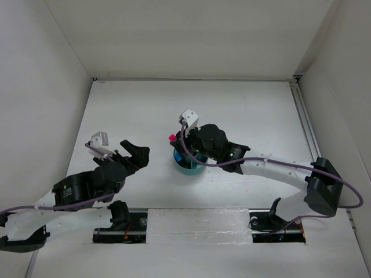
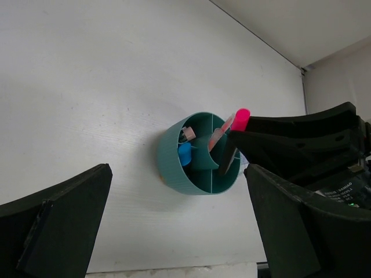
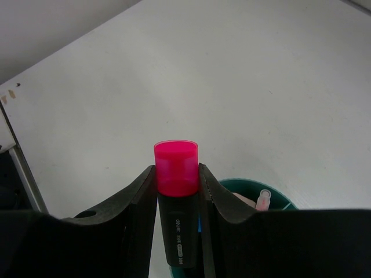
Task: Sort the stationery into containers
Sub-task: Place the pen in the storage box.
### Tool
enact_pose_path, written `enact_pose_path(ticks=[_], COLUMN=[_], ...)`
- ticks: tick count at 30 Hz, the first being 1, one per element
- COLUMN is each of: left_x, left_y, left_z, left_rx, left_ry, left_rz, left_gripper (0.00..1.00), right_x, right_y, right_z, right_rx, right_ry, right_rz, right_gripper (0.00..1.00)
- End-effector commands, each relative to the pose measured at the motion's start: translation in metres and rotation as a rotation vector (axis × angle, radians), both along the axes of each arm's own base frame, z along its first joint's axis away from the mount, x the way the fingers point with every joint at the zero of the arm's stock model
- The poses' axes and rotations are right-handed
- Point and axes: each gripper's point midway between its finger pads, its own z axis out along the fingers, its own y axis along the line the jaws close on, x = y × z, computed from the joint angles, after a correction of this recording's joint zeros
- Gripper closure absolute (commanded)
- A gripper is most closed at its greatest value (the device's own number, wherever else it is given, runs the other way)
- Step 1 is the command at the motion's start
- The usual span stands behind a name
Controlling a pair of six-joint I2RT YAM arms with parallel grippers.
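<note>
- Counter [image 1: 232,116]: white, walled on 3 sides. It carries the 1 container, which stands near the middle, just ahead of the right arm's wrist.
- Left end effector [image 1: 138,153]: jaws spread wide and holding nothing. It hangs well apart from the container on its left, pointed toward it.
- Right end effector [image 3: 177,176]: both fingers are clamped on the black barrel of the pink-capped marker, just under the cap. It sits directly over the container.
- Teal organizer [image 2: 174,168]: round and ribbed outside, with a central cup and divided outer compartments. It stands upright on the counter.
- Pink-capped marker [image 2: 241,119]: cap up and tilted slightly. Its lower barrel appears to be above the organizer's rim on the left arm's side.
- Blue-capped item [image 2: 185,154]: already in an outer compartment on the same side as the marker.
- Pinkish pencils [image 2: 215,136]: ends lean up out of the organizer beside the marker. I cannot count them.
- Step in hand, as I judge it: depositing the marker, late in the sort.
- Next move calls for: parting the right fingers to drop the marker, then rising straight up so that neither the rim nor the pencils are snagged.
</note>
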Motion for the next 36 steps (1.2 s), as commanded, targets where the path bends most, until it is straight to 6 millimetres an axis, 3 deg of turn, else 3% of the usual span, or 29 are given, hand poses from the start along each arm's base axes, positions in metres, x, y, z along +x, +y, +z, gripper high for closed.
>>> enact_pose_path(ticks=[1, 10, 20, 21, 29, 31, 32, 34, 36], left_x=[0.005, 0.008, 0.007, 0.006, 0.006, 0.006, 0.006, 0.006, 0.006], left_y=[0.009, -0.007, -0.008, -0.006, -0.008, -0.009, -0.009, -0.009, -0.008], left_z=[-0.003, -0.011, -0.006, -0.005, -0.005, -0.007, -0.007, -0.007, -0.006], left_rx=[0.012, 0.097, 0.065, 0.065, 0.063, 0.063, 0.072, 0.072, 0.063], left_ry=[-0.006, 0.014, -0.001, -0.006, -0.006, -0.006, -0.007, -0.007, -0.010], left_rz=[0.069, 0.028, 0.014, 0.011, 0.001, 0.001, -0.002, -0.002, -0.002], left_gripper=[0.00, 0.00, 0.00, 0.00, 0.00, 0.00, 0.00, 0.00, 0.00], right_x=[-0.004, -0.009, -0.012, -0.013, -0.017, -0.017, -0.018, -0.018, -0.019], right_y=[0.012, 0.019, 0.013, 0.012, 0.007, 0.008, 0.007, 0.007, 0.005], right_z=[0.010, -0.010, -0.030, -0.040, -0.050, -0.048, -0.052, -0.052, -0.052], right_rx=[0.055, 0.046, -0.013, -0.035, -0.050, -0.042, -0.050, -0.050, -0.050], right_ry=[-0.059, -0.091, -0.117, -0.112, -0.100, -0.105, -0.100, -0.100, -0.100], right_rz=[0.049, 0.114, 0.138, 0.141, 0.151, 0.150, 0.151, 0.151, 0.151], right_gripper=[1.00, 1.00, 1.00, 1.00, 1.00, 0.94, 0.83, 0.78, 0.59])
